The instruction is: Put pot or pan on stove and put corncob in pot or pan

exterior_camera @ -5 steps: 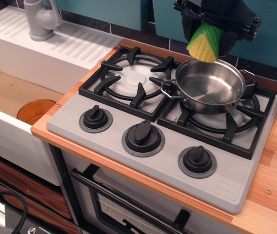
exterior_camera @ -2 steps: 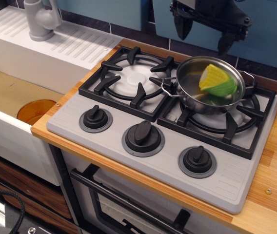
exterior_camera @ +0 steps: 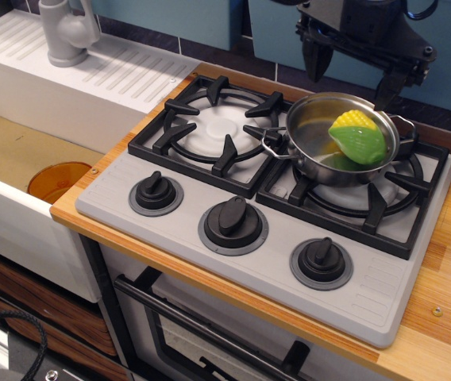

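Note:
The shiny steel pot (exterior_camera: pixel 321 147) stands on the right burner grate of the grey stove (exterior_camera: pixel 210 194). The corncob (exterior_camera: pixel 357 136), yellow with a green husk, lies inside the pot against its right wall. My black gripper (exterior_camera: pixel 350 75) hangs open and empty just above and behind the pot, its two fingers spread wide, clear of the corncob.
The left burner grate (exterior_camera: pixel 213 127) is bare. Three black knobs (exterior_camera: pixel 232 218) line the stove's front. A white ribbed sink unit (exterior_camera: pixel 75 79) with a grey faucet (exterior_camera: pixel 67 32) stands at the left, and an orange dish (exterior_camera: pixel 57 181) lies in the basin below.
The gripper let go of the corncob, which dropped into the pot and settled against its right side. The gripper opened and shifted slightly right above the pot.

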You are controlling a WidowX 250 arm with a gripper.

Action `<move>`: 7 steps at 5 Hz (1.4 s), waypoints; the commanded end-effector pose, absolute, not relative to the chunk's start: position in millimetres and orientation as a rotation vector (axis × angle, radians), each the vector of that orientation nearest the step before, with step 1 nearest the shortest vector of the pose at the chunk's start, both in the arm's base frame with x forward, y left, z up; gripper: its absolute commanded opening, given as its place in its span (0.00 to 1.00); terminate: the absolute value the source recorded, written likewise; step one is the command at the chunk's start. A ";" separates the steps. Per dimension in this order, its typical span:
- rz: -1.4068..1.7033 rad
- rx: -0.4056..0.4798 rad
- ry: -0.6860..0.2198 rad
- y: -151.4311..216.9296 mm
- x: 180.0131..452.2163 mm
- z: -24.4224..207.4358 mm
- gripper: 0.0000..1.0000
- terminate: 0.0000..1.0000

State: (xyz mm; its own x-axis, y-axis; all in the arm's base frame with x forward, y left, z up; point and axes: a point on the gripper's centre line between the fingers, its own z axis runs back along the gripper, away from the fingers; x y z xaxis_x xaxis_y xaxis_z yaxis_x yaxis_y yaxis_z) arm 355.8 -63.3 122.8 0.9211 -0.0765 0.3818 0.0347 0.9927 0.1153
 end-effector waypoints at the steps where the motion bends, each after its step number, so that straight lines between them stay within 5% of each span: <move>1: -0.083 0.086 -0.447 -55.6 364.2 150.4 1.00 0.00; 4: -0.130 0.072 -0.438 -25.4 371.6 153.4 1.00 0.00; 7: -0.181 0.045 -0.456 -2.3 348.1 140.6 1.00 0.00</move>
